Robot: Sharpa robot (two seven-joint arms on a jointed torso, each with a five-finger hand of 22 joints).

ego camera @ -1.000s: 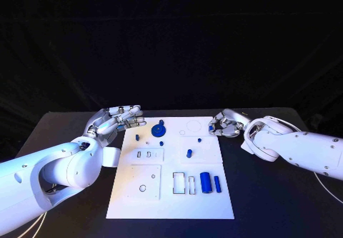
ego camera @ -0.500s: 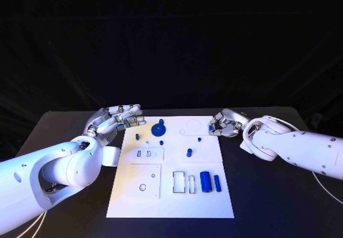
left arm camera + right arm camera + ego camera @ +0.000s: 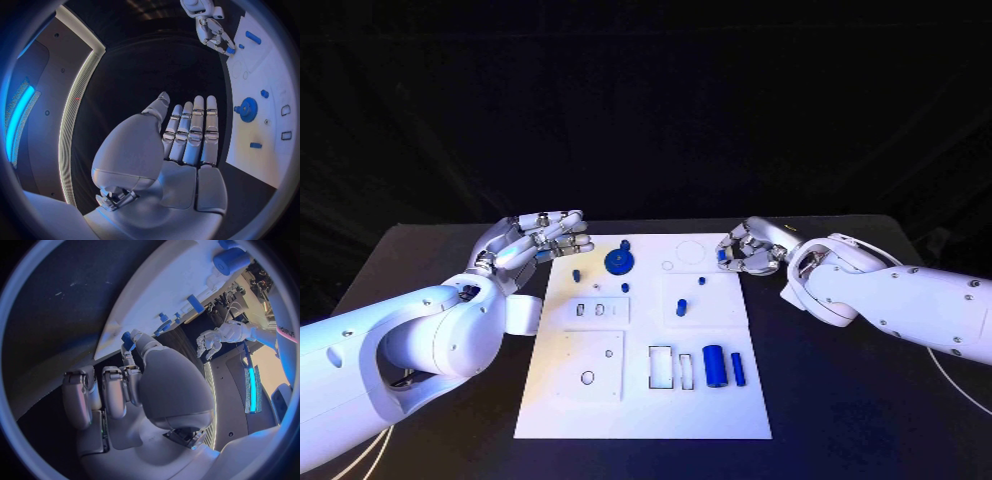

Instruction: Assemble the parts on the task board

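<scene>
Head view: the white task board (image 3: 646,400) lies mid-bench, blue parts (image 3: 714,367) scattered on it. The right robot hand (image 3: 750,252) pinches a small blue part (image 3: 724,257) at the board's far right edge, probably to seat it.

Left wrist view: the left robot hand (image 3: 187,135) hovers beside the board, fingers straight, side by side, holding nothing.

Right wrist view: the part (image 3: 128,340) sits at its fingertips.

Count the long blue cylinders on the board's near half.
2: a thick cylinder and a thin cylinder, side by side right of the empty slots. None seem hidden.
</scene>
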